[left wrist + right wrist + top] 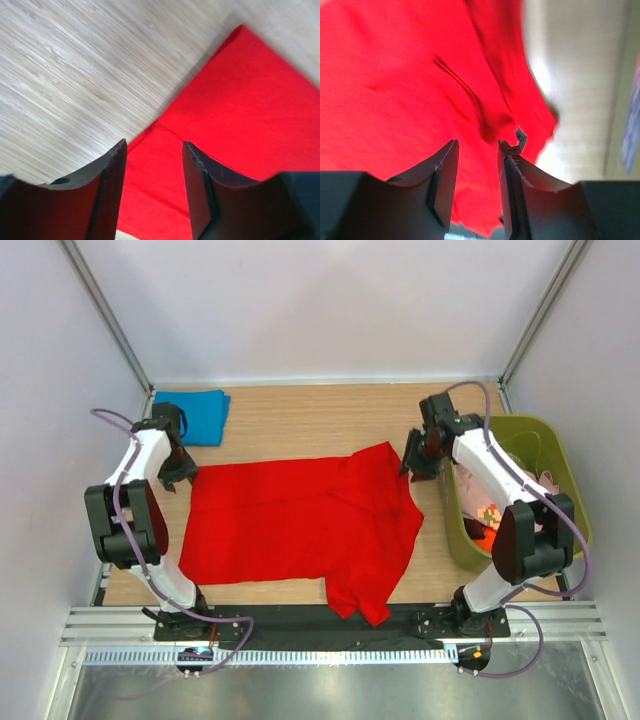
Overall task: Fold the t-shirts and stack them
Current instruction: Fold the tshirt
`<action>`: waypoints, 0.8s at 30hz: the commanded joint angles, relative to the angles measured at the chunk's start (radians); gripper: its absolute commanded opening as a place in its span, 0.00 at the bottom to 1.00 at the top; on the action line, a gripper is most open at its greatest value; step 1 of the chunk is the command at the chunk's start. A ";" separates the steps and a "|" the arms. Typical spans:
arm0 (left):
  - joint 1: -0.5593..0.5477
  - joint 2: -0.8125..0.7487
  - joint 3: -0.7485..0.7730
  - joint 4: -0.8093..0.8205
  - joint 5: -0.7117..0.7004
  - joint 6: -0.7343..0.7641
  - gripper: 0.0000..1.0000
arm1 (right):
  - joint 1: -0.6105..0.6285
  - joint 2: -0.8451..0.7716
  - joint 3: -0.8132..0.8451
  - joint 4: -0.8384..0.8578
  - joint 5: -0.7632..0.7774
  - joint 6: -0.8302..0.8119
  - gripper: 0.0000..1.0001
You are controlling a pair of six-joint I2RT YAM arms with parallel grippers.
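Top external: you've got the red t-shirt (300, 520) spread mid-table, blue t-shirt (195, 415) folded far-left. Left wrist: your left gripper (154, 145) is released, jaws apart over the red corner. Right wrist: right gripper (477, 145) released too, over red cloth.

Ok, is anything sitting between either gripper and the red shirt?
Nothing visible. The left gripper and right gripper stand open at the far corners of the red t-shirt; the blue t-shirt and green bin lie off to the sides.
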 commanded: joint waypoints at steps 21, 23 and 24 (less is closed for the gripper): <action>0.001 0.167 0.126 0.155 0.413 -0.024 0.27 | 0.000 0.576 0.645 0.018 -0.009 -0.080 0.46; 0.001 0.176 0.127 0.151 0.414 -0.021 0.26 | 0.000 0.579 0.656 0.004 -0.006 -0.082 0.46; -0.001 0.181 0.126 0.149 0.413 -0.020 0.26 | -0.001 0.577 0.651 0.003 -0.004 -0.083 0.46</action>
